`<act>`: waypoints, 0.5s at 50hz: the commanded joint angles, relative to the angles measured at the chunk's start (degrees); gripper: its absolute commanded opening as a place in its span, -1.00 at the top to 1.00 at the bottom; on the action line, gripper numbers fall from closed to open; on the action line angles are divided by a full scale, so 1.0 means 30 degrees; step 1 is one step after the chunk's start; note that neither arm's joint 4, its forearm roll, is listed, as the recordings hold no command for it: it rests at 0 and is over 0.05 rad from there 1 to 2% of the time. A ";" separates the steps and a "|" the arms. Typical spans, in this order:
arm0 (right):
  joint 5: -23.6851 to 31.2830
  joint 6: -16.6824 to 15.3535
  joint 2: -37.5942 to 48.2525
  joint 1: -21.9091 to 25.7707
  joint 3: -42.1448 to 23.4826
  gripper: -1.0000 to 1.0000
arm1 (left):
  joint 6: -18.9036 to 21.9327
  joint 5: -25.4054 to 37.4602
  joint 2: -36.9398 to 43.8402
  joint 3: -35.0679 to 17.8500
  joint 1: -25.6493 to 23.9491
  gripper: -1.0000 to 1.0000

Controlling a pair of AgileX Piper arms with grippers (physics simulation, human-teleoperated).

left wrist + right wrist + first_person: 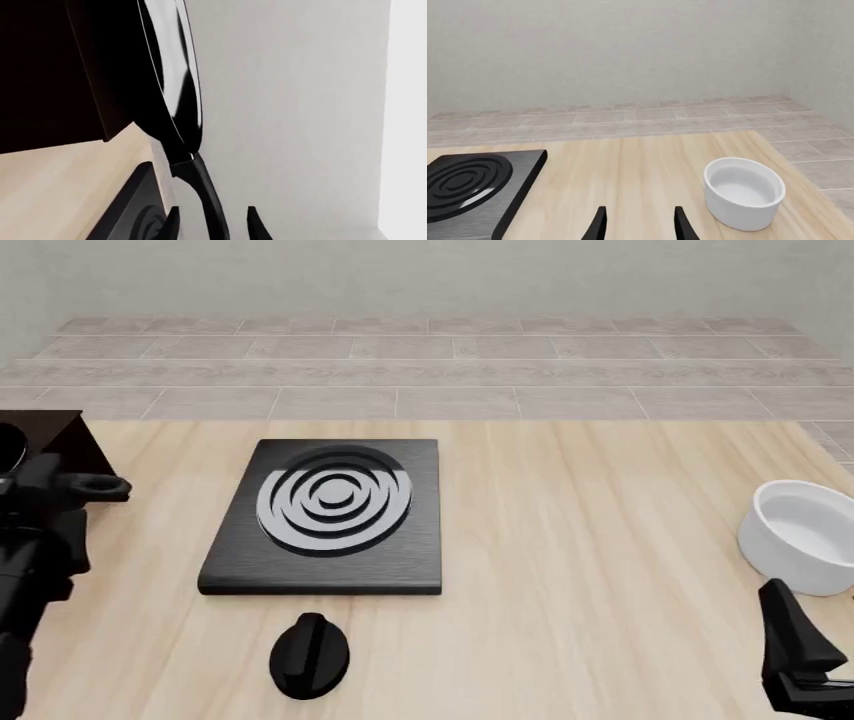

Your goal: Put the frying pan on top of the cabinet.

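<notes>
In the left wrist view, the left gripper at the bottom edge stands open around the thin black handle of the round black frying pan, which rests on top of the very dark brown cabinet. In the front view's lower right, the right gripper rests unclenched, empty. Beyond sit a white deep bowl and a black square slab with grey rings.

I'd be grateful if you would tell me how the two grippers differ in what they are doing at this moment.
The left gripper has the frying pan handle between its fingers, which are open around it, while the right gripper is open around nothing. The left gripper is beside the cabinet at the table's left edge; the right gripper sits low near the white bowl. Both have black fingers.
</notes>
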 commanded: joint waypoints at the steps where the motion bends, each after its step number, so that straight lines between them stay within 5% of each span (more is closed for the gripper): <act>1: 0.0020 -0.0041 0.0000 0.0049 0.0000 -1.00 | 0.0253 0.1248 -0.1732 0.0111 0.0242 -1.00; 25: -0.0102 0.0097 -0.0001 0.0037 0.0000 -1.00 | 0.0660 0.6451 -0.8359 0.2005 -0.0306 -1.00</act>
